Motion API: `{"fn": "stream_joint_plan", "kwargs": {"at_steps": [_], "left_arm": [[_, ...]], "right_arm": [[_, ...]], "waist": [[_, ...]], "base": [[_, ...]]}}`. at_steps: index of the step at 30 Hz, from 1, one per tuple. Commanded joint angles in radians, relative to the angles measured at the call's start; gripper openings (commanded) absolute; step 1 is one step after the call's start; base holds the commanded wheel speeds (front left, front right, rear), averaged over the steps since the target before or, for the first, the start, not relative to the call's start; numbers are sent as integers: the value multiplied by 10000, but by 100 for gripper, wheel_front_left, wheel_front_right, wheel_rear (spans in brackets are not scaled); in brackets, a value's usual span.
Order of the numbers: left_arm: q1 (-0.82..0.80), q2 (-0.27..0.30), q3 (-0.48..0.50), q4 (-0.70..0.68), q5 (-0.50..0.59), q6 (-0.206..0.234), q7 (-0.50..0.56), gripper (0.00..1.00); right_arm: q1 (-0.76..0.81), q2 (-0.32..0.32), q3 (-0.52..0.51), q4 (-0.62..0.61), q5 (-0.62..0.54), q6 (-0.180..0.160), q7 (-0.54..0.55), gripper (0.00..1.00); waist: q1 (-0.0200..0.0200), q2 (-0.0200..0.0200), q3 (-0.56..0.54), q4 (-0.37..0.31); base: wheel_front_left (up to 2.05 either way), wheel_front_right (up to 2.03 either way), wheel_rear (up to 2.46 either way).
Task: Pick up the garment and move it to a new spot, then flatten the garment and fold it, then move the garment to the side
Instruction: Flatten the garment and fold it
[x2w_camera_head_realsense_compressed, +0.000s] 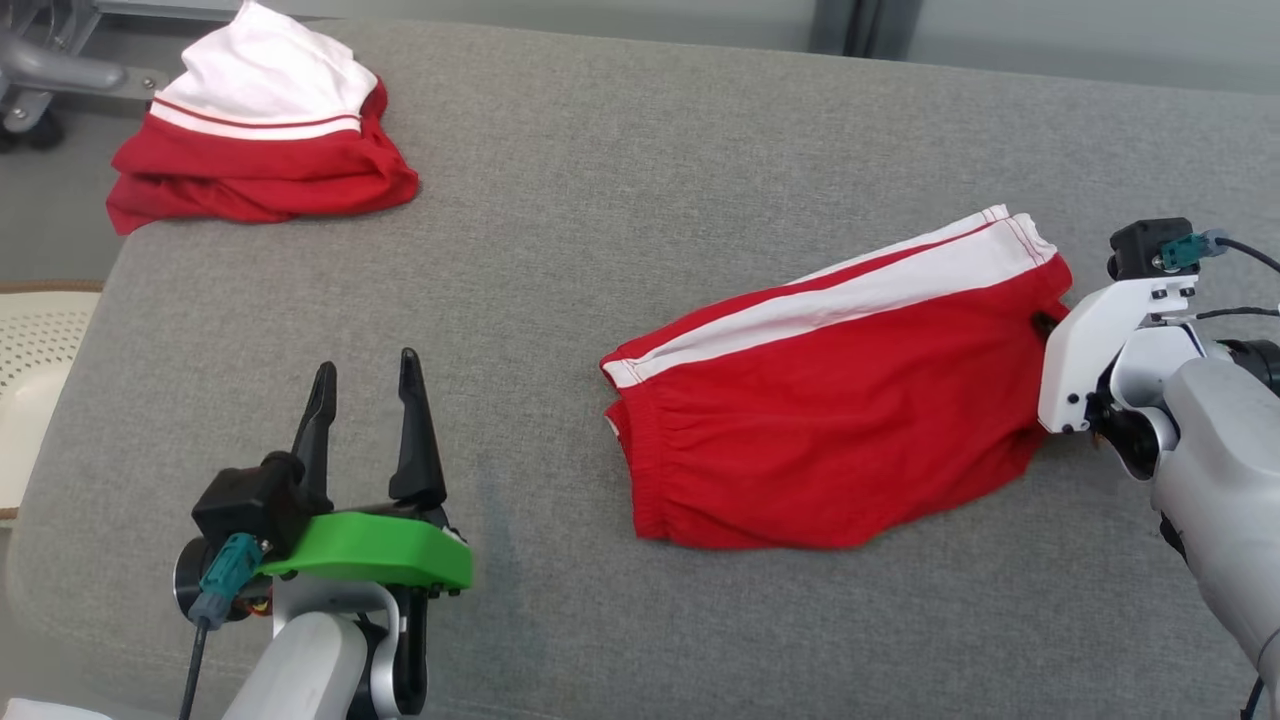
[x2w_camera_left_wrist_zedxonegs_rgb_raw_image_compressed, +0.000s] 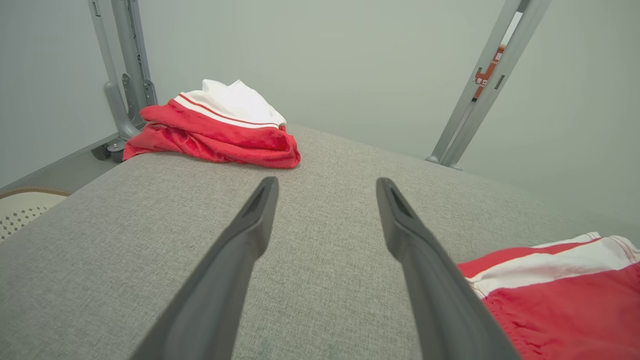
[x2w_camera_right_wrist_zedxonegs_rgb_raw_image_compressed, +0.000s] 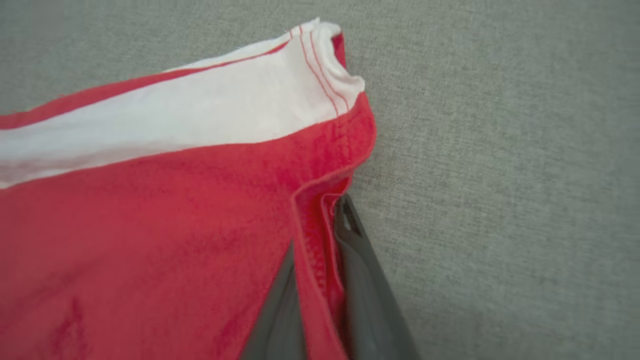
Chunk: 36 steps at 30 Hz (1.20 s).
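Folded red shorts (x2w_camera_head_realsense_compressed: 830, 430), white side stripe, lying flat, slightly rumpled, on the right half of the grey bench (x2w_camera_head_realsense_compressed: 560, 250).

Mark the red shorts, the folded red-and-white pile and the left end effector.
red shorts (x2w_camera_head_realsense_compressed: 830, 430), head view, middle of the red panel.
folded red-and-white pile (x2w_camera_head_realsense_compressed: 260, 185), head view, its red lower layer.
left end effector (x2w_camera_head_realsense_compressed: 366, 362), head view, midway between its two fingertips.
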Motion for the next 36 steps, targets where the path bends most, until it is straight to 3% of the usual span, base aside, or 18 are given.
{"fn": "stream_joint_plan", "kwargs": {"at_steps": [1,12,20,27,36], "left_arm": [[107,105,73,-30,93,20,-68,100],[219,319,115,-149,134,147,73,100],[184,476,139,-280,149,249,206,100],[222,457,71,-228,87,271,258,100],[430,437,75,-216,15,321,211,100]], "right_arm": [[142,-144,-84,93,92,-20,-170,0],[1415,-306,-800,-309,919,-18,-1673,0],[2184,40,-1184,-919,1452,-18,-2425,0],[2440,357,-1243,-1826,1707,-15,-2782,0],[3081,955,-441,-4483,1736,-11,-2314,0]], "waist": [[0,0,-115,-291],[0,0,-537,-2010],[0,0,-564,-2895],[0,0,-784,-2864],[0,0,-1185,-2148]], "base": [[0,0,0],[0,0,0],[0,0,0],[0,0,0],[0,0,0]]}}
